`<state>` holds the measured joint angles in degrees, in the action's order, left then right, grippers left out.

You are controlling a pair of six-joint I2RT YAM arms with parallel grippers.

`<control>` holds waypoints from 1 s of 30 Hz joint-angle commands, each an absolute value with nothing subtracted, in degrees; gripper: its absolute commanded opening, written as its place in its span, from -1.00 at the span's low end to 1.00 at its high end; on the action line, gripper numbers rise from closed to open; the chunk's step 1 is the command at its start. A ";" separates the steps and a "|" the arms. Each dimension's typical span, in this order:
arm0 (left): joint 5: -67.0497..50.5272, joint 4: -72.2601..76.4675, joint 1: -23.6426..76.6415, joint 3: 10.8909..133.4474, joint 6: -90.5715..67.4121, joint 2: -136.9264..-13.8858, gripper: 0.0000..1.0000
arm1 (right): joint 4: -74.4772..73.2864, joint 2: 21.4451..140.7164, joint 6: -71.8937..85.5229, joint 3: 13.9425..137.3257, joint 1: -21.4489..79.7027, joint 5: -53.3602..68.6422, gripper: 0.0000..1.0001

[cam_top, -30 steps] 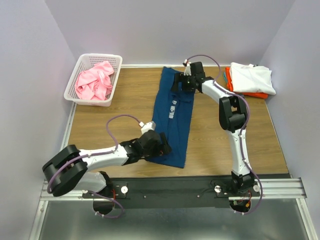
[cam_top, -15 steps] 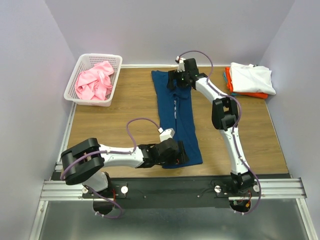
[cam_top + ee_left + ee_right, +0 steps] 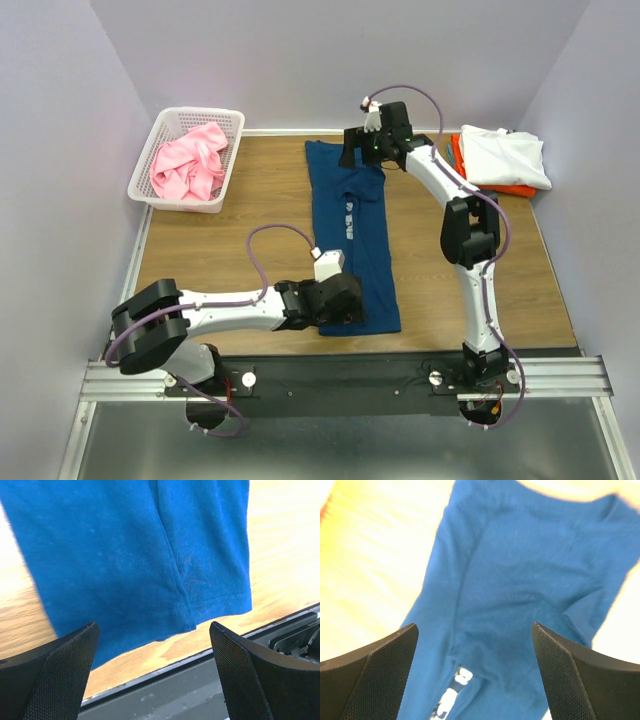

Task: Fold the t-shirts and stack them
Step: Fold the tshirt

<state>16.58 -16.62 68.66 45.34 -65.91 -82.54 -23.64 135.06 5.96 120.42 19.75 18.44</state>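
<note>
A navy t-shirt (image 3: pixel 358 240) lies on the table as a long narrow strip, running from the back toward the front edge, with its pale print (image 3: pixel 347 212) showing along the fold. My left gripper (image 3: pixel 348 303) hovers open over the near hem (image 3: pixel 165 580), with nothing between its fingers (image 3: pixel 60 670). At the collar end (image 3: pixel 520 575), my right gripper (image 3: pixel 363 150) is also open and empty. A pink t-shirt (image 3: pixel 190 165) lies crumpled in the basket. A folded white t-shirt (image 3: pixel 505 155) tops an orange one (image 3: pixel 457 152) at the back right.
The white lattice basket (image 3: pixel 200 111) stands at the back left. Just beyond the shirt's near hem, the table's front edge and the dark metal rail (image 3: pixel 200 690) run. Walls close in on the left, back and right.
The strip's near end has swung right and its far end left, so it lies straighter. My left arm followed the hem to the right. My right gripper rose at the collar.
</note>
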 commanded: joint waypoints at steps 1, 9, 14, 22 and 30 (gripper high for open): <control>21.79 -20.39 68.91 44.31 -65.83 -78.58 0.97 | -23.82 130.52 5.19 117.69 19.34 13.81 1.00; 21.45 -21.28 66.01 39.82 -66.62 -74.54 0.97 | -23.82 136.30 5.01 119.61 19.34 17.92 1.00; 20.04 -20.13 64.51 35.43 -67.59 -72.43 0.97 | -23.91 140.71 5.19 124.79 19.34 12.85 1.00; 17.49 -16.88 63.98 34.98 -66.62 -74.35 0.97 | -23.73 144.58 2.90 129.28 18.02 4.58 1.00; 15.91 -16.26 63.98 35.60 -66.27 -76.72 0.90 | -23.91 142.40 1.49 130.96 17.75 7.91 1.00</control>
<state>17.17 -17.19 64.12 35.11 -66.24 -75.22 -23.64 143.92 2.52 129.86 17.58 7.62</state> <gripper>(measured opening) 0.979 0.997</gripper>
